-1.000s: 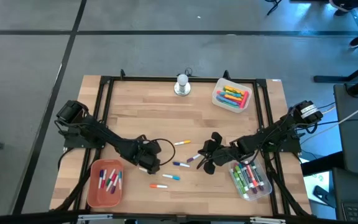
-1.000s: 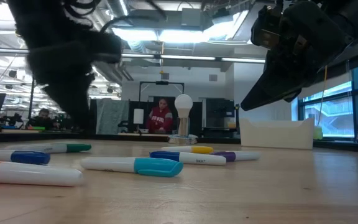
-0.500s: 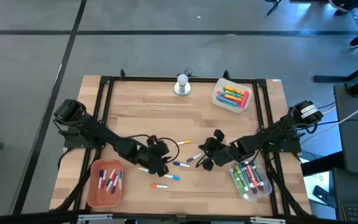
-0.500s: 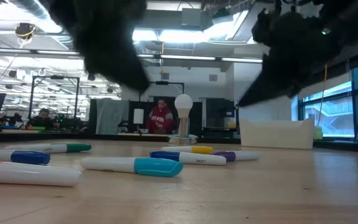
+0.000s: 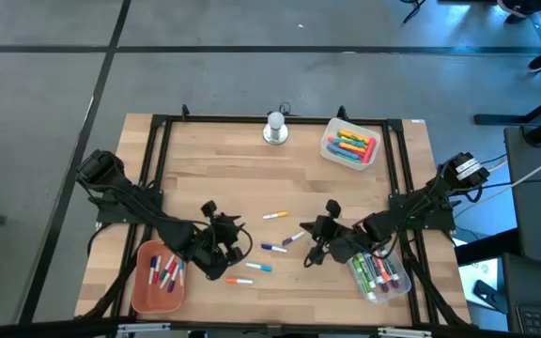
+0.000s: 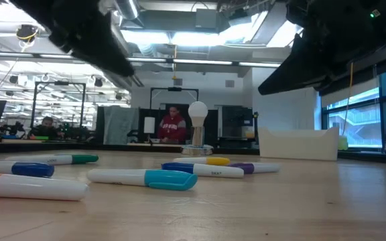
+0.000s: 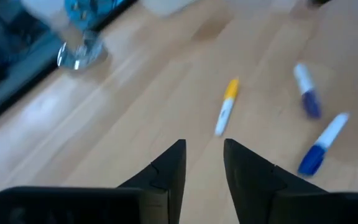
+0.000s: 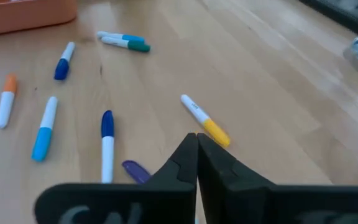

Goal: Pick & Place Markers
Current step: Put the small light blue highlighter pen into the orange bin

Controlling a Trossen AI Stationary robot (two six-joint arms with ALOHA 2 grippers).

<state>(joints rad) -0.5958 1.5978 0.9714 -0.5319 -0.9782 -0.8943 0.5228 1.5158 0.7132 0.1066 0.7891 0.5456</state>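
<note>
Since half a second ago the left gripper (image 5: pixel 216 222) has drawn back toward the orange bin (image 5: pixel 141 286), and now hangs over the wood just beside the bin's inner edge; its fingers (image 7: pixel 169 169) stand apart with a narrow gap and nothing between them. The right gripper (image 5: pixel 322 230) has only risen slightly; its jaws are pressed together, empty, above the table.

The loose markers (image 5: pixel 272 215) have not moved: 6 or so lie scattered on the table (image 5: pixel 242 178) between the 2 grippers, out from the orange bin, among them a yellow-capped one (image 8: pixel 205 121), blue-capped ones (image 8: pixel 107 138), a purple-capped one (image 5: pixel 292 239) and an orange-capped one (image 5: pixel 239 280). More markers lie inside the orange bin.

The table is pale wooden planking in a black frame. At its far edge, well apart from the orange bin, stand a white light bulb on a silver base (image 5: pixel 275 126) and a white tray (image 5: pixel 331 150) of bright markers. Beyond the table, the low view shows an office hall with ceiling lights, and a person in red (image 6: pixel 173 126) seated in it.
</note>
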